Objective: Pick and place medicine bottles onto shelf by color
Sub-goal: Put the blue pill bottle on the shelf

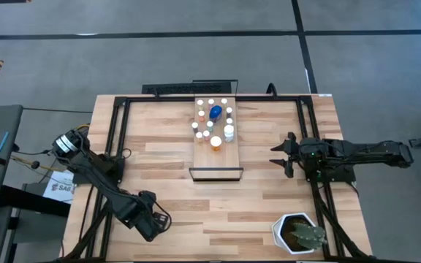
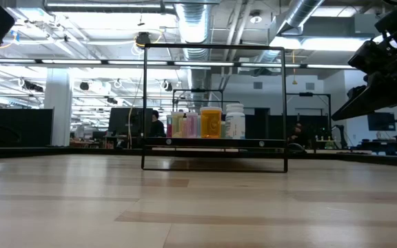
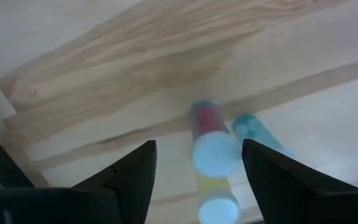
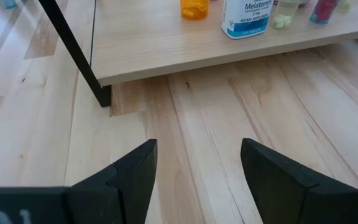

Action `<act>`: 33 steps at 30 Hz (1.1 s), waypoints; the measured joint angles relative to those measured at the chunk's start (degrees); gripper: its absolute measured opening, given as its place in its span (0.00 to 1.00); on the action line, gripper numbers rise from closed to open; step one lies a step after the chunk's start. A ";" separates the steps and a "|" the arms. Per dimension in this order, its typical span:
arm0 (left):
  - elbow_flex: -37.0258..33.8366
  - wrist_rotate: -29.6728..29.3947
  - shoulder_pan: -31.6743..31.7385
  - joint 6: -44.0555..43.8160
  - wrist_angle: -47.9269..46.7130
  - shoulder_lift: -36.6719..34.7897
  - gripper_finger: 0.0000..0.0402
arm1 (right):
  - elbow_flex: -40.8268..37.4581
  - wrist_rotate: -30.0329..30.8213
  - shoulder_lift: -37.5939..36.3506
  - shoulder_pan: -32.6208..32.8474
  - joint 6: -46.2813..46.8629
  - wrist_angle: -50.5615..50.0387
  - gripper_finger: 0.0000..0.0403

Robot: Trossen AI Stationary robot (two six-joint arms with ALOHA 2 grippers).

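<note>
The shelf (image 1: pixel 216 150) stands mid-table on a black frame. Several medicine bottles stand on its far half, among them a blue one (image 1: pixel 215 112), an orange one (image 1: pixel 215 142) and a white one (image 1: pixel 229 132). My left gripper (image 1: pixel 150 221) is near the table's front left, pointing down, open. Its wrist view shows three white-capped bottles on the planks below it: a red one (image 3: pixel 211 138) between the fingers, a teal one (image 3: pixel 252 129) beside it and a yellow one (image 3: pixel 216 200). My right gripper (image 1: pixel 278 155) waits open to the right of the shelf (image 4: pixel 229 43).
A white hexagonal plant pot (image 1: pixel 298 234) sits at the front right corner. The shelf's black frame (image 2: pixel 214 107) rises above the board, and black rails (image 1: pixel 115 131) run along both sides of the table. Bare planks lie between the shelf and the table's near edge.
</note>
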 joint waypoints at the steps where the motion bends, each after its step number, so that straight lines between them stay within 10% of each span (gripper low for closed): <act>1: -0.03 0.00 0.07 0.70 0.00 0.38 0.56 | 0.00 0.00 0.01 0.02 0.00 -0.01 0.63; 17: -0.02 1.30 0.39 0.70 0.81 1.02 0.55 | 0.00 0.00 0.01 0.02 0.00 0.00 0.63; 33: -0.02 -1.10 0.65 2.10 1.54 1.02 0.32 | 0.00 0.00 0.00 0.02 0.00 -0.01 0.63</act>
